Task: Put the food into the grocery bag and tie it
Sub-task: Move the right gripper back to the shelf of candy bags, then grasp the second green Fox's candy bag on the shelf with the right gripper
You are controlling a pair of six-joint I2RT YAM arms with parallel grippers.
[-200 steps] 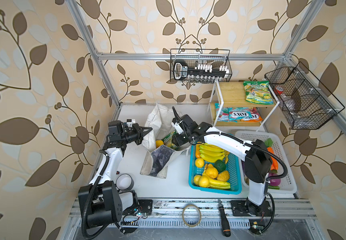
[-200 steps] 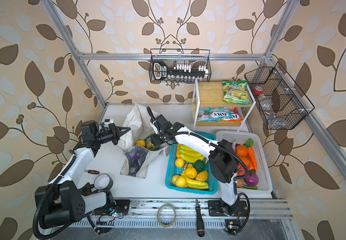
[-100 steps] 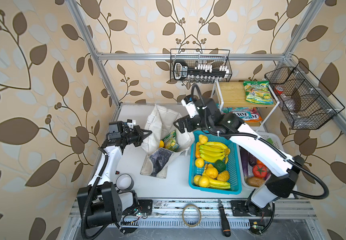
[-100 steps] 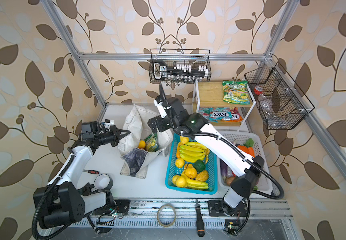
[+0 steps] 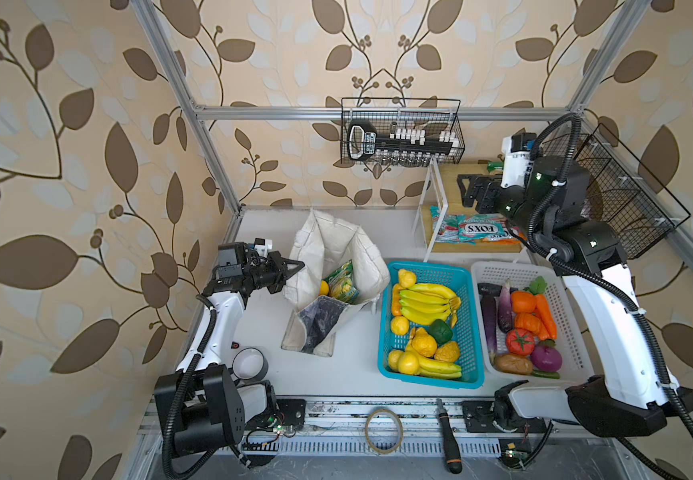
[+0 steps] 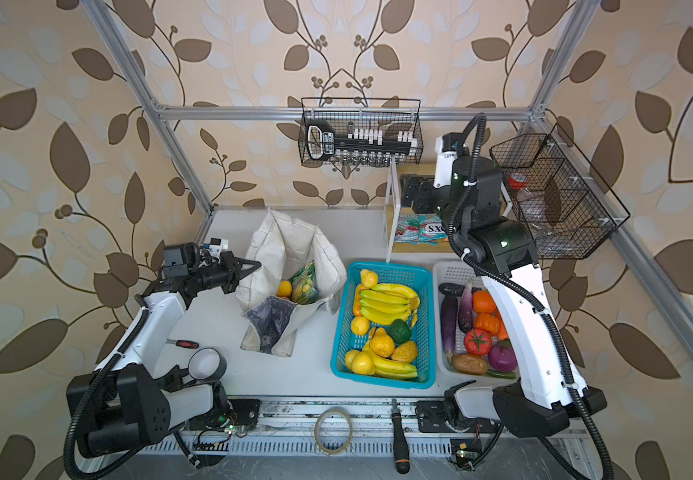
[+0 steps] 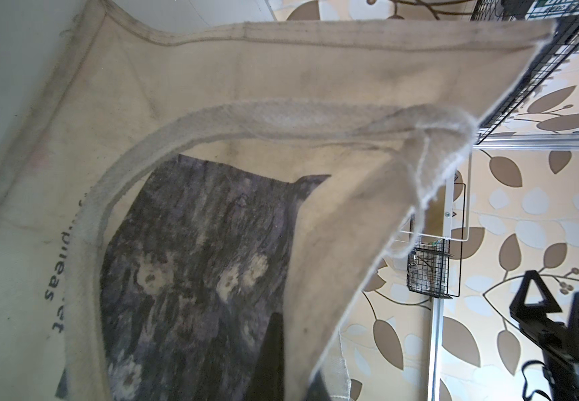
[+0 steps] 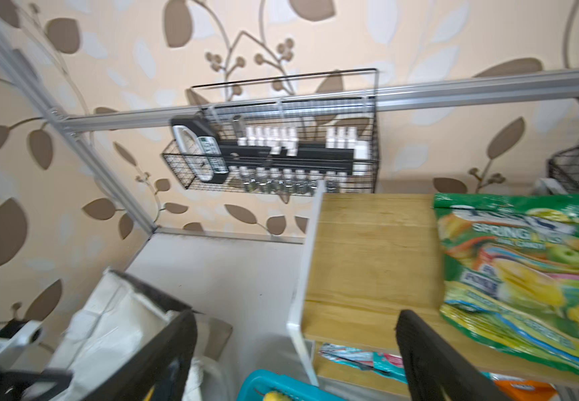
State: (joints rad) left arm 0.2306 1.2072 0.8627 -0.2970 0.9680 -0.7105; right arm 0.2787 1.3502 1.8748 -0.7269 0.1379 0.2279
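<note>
Two purple eggplants (image 5: 488, 320) lie in the white basket (image 5: 573, 328) up front. On the table (image 5: 353, 370) a little farther, my left claw (image 5: 299, 264) pinches the rim of the grocery bag (image 5: 336, 237); an orange fruit (image 5: 324, 287) and one snack packet (image 5: 342, 284) sit inside. Farthest, my right claw (image 5: 467, 189) hangs spread over the wooden shelf (image 8: 367, 250), beside the second packet (image 8: 510, 270).

- Both top views look steeply down over the whole counter (image 5: 349, 365), sharing nearly everything.
- Left wrist view: the grocery bag (image 7: 211, 86) is very close ahead of the left gripper (image 5: 297, 264).
- Right wrist view looks beyond the right gripper (image 8: 295, 364) at the shelf (image 8: 367, 250).
</note>
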